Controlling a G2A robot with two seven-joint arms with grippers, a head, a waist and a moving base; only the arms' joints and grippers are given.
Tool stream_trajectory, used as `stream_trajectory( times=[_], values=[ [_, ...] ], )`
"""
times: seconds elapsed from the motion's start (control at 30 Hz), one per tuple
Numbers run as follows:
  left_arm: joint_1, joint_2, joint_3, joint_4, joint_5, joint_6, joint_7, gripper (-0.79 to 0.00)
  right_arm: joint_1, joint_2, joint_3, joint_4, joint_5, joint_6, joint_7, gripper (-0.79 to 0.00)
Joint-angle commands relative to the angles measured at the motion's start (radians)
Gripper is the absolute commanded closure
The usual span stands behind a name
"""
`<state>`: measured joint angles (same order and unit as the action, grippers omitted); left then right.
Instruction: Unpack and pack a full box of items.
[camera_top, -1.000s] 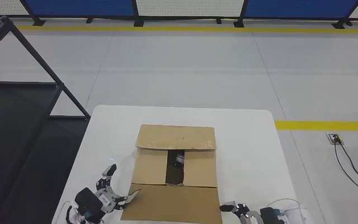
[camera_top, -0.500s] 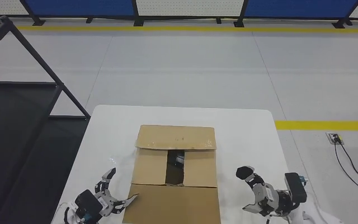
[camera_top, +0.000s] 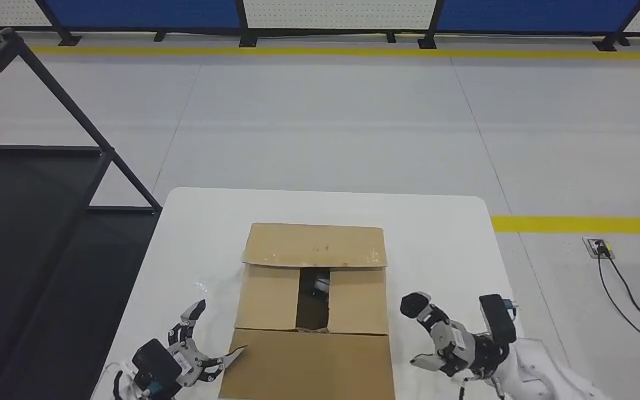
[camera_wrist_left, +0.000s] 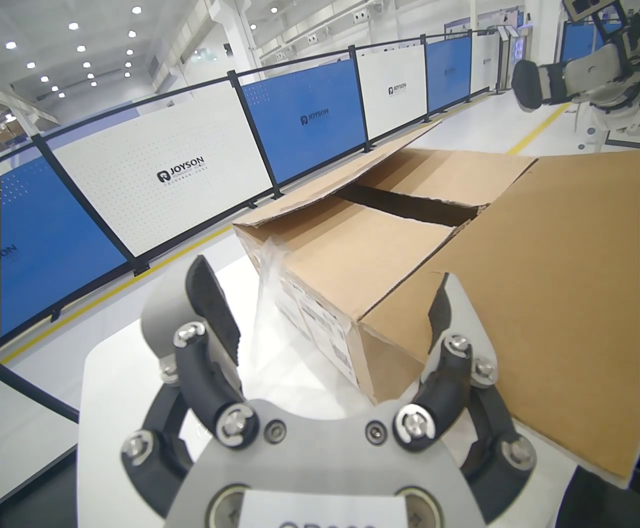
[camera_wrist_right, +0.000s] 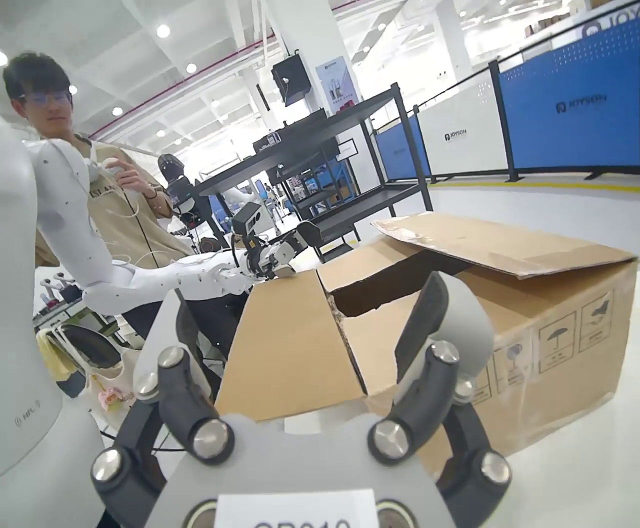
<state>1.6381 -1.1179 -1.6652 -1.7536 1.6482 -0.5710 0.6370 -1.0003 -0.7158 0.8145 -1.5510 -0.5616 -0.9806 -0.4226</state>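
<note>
Black-padded left gripper (camera_top: 216, 333): low over the near left corner of the table (camera_top: 180, 240), fingers spread wide. Seen from its own wrist, the near left corner of the box (camera_top: 315, 300) sits in the gap between them, with one finger over the near flap (camera_top: 300, 365). I can't tell whether it touches the cardboard.
Matching right gripper (camera_top: 415, 333): just beside the box's right wall, close to the table's front edge. Its fingers are also apart, with nothing between them, and it points at the box's side.
Cardboard box: brown, standing square in the middle of the table, towards the front edge. The far flap (camera_top: 315, 243) leans inward over the side flaps, its free edge slightly raised, and the near flap is turned out toward the robot. The two side flaps (camera_top: 268, 298) are folded in flat with a dark slot (camera_top: 312, 312) between them.
Contents: something pale shows through the slot, too little to name.
Left wall: a printed label and wrinkled clear film (camera_wrist_left: 270, 280).
</note>
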Motion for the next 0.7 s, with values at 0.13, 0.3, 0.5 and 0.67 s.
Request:
stream_trajectory(
  times=[0.13, 0.3, 0.5, 0.67],
  values=[
    [0.0, 0.0, 0.0, 0.0, 0.0, 0.0, 0.0, -0.785, 0.14, -0.04, -0.088, 0.052, 0.461, 0.089, 0.377, -0.785],
    [0.0, 0.0, 0.0, 0.0, 0.0, 0.0, 0.0, -0.785, 0.236, -0.072, -0.134, 0.094, 0.651, 0.174, 0.63, -0.785],
    [0.0, 0.0, 0.0, 0.0, 0.0, 0.0, 0.0, -0.785, 0.273, -0.098, -0.14, 0.132, 0.711, 0.194, 0.733, -0.785],
    [0.0, 0.0, 0.0, 0.0, 0.0, 0.0, 0.0, -0.785, 0.269, -0.112, -0.118, 0.15, 0.728, 0.157, 0.727, -0.785]
  ],
)
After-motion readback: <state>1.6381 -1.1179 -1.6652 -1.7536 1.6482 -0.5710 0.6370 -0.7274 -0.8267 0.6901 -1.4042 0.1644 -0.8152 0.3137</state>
